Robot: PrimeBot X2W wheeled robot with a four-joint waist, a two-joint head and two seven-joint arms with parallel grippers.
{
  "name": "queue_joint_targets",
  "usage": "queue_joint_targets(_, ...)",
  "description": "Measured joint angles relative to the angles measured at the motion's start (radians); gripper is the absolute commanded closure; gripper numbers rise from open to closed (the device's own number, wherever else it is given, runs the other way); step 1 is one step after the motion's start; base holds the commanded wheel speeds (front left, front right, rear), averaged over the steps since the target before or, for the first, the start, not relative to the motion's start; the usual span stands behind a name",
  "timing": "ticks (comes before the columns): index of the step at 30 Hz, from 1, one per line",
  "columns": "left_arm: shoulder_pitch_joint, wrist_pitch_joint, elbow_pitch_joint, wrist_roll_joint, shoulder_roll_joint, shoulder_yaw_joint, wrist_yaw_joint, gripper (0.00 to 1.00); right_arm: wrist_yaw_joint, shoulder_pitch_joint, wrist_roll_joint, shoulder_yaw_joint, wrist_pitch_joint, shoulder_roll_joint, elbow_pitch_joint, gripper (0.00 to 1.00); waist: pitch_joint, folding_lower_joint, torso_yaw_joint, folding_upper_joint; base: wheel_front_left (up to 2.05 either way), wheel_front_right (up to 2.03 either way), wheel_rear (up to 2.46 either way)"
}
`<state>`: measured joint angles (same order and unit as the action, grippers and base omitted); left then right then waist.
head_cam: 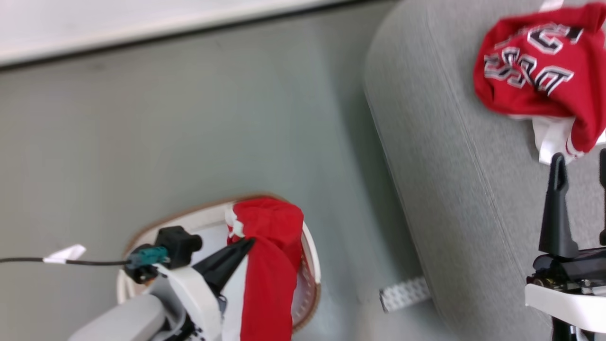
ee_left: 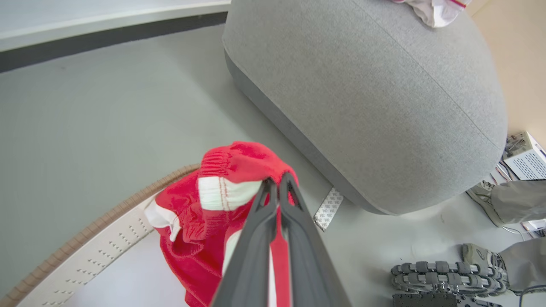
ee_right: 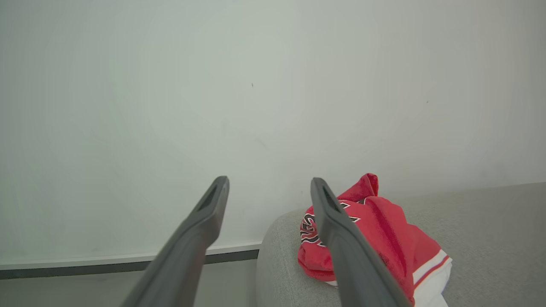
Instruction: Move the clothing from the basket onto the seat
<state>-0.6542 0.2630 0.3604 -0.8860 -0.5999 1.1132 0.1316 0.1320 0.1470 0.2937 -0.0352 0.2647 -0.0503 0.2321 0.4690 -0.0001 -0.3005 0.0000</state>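
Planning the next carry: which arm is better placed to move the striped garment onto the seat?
Left. The left pincer is shut on the striped garment over the basket; the right pincer hangs open by the lettered jersey on the seat.

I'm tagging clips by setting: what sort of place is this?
Probably a lab staged as a living room: a grey seat, a laundry basket on bare floor, and loose electronics.
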Motion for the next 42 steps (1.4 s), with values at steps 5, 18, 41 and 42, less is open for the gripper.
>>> queue_joint_targets(5, 0.044, 0.000, -0.027, 0.035, 0.049, -0.057, 0.000, 1.00, 0.000, 0.003, -0.018, 0.003, 0.000, 0.000, -0.058, 0.00, -0.098, 0.0000, 0.041, 0.0000, 0.00, 0.00, 0.00)
queue_joint_targets(18, 0.094, 0.000, -0.142, 0.142, 0.136, -0.205, 0.000, 1.00, 0.000, -0.014, -0.020, 0.023, 0.000, 0.000, -0.192, 0.00, -0.318, -0.0002, 0.160, 0.0000, 0.00, 0.00, 0.00)
queue_joint_targets(41, -0.008, -0.021, -0.257, 0.132, 0.184, -0.338, -0.050, 1.00, 0.000, -0.049, 0.007, 0.225, 0.000, 0.000, -0.308, 0.00, -0.476, -0.0001, 0.276, 0.0000, 0.00, 0.00, 0.00)
queue_joint_targets(42, -0.009, -0.023, -0.258, 0.132, 0.184, -0.338, -0.050, 1.00, 0.000, -0.049, 0.007, 0.234, 0.000, 0.000, -0.312, 0.00, -0.476, 0.0000, 0.278, 0.0000, 0.00, 0.00, 0.00)
